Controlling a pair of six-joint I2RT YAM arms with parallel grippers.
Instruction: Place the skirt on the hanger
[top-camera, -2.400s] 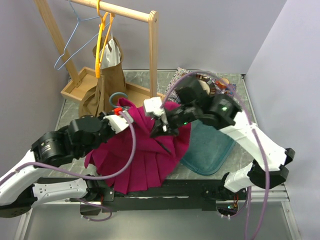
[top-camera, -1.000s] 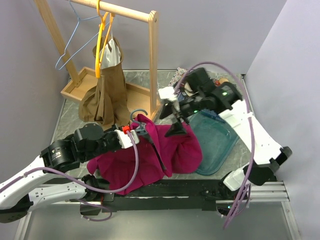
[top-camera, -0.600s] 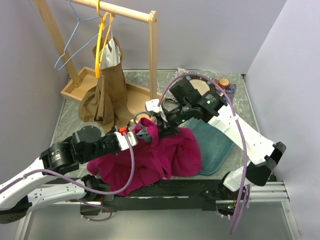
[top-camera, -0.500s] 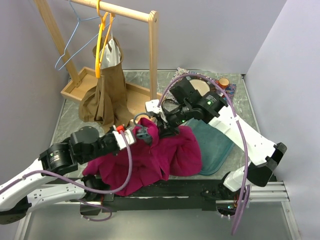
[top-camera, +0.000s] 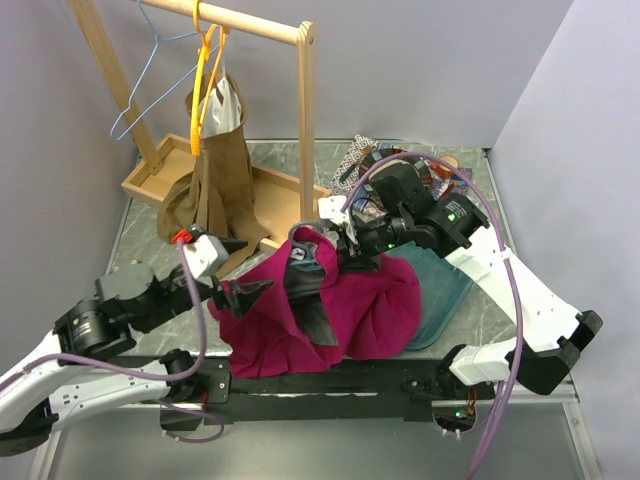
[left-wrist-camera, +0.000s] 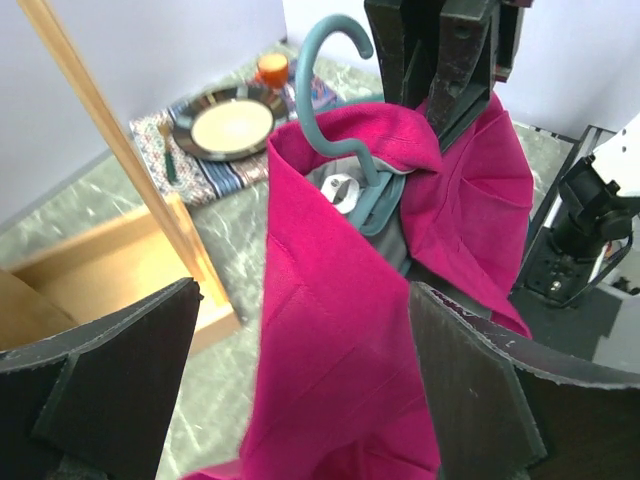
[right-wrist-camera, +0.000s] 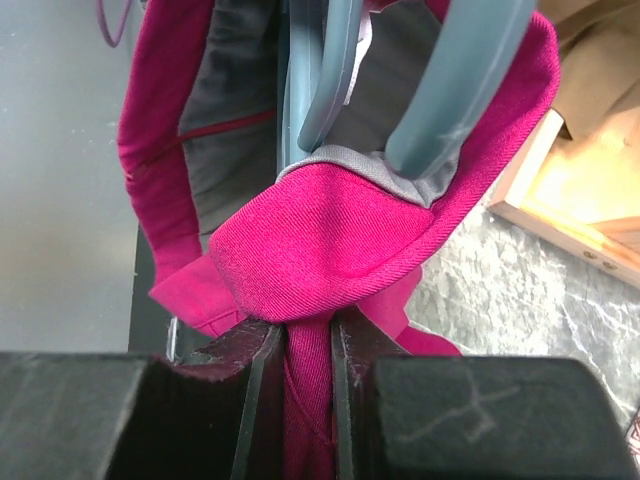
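The magenta skirt (top-camera: 340, 305) hangs bunched at the table's front, its waistband draped round the teal hanger (top-camera: 301, 243). In the left wrist view the hanger's hook (left-wrist-camera: 333, 45) stands up out of the skirt (left-wrist-camera: 330, 340). My right gripper (top-camera: 348, 248) is shut on a fold of the skirt's waist (right-wrist-camera: 310, 390), just below the hanger's teal bars (right-wrist-camera: 455, 80). My left gripper (top-camera: 238, 270) is open, drawn back to the left of the skirt, which fills the space between its fingers (left-wrist-camera: 110, 370) without touching them.
A wooden rack (top-camera: 306, 120) on a tray base (top-camera: 150, 178) stands at the back left, carrying a brown garment (top-camera: 215, 175) on an orange hanger and a blue wire hanger (top-camera: 135, 95). A teal mat (top-camera: 447, 285) lies right of the skirt. A plate (left-wrist-camera: 230, 122) sits on patterned cloth behind.
The right gripper came in and closed on the skirt's waist. The left gripper then opened, let go and pulled back to the left. The skirt and hanger now hang from the right gripper.
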